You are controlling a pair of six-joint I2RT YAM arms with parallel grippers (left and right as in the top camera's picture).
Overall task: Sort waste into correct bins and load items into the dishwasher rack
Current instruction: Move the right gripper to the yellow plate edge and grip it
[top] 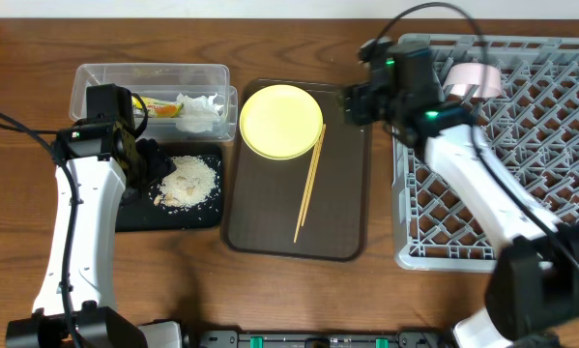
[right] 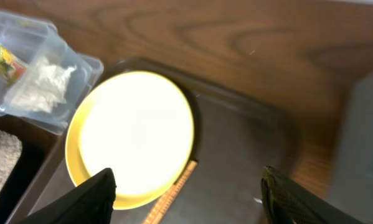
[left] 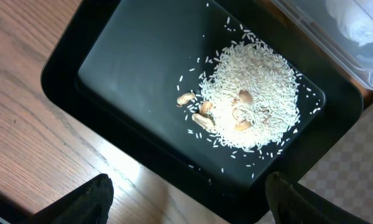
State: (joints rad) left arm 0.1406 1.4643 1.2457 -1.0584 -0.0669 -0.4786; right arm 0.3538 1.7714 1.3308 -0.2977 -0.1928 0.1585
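Note:
The beige rice-like crumbs lie heaped in the shallow black tray, also in the left wrist view. My left gripper is open and empty above the tray's near edge. The clear tub holds the snack wrapper and white tissue. The yellow plate and wooden chopsticks lie on the brown serving tray. My right gripper is open and empty to the right of the plate. The grey rack holds a whitish dish.
The serving tray sits between the black tray and the rack. Bare wooden table lies in front. My right arm stretches over the rack's left side. Black cables run at the left edge and the top.

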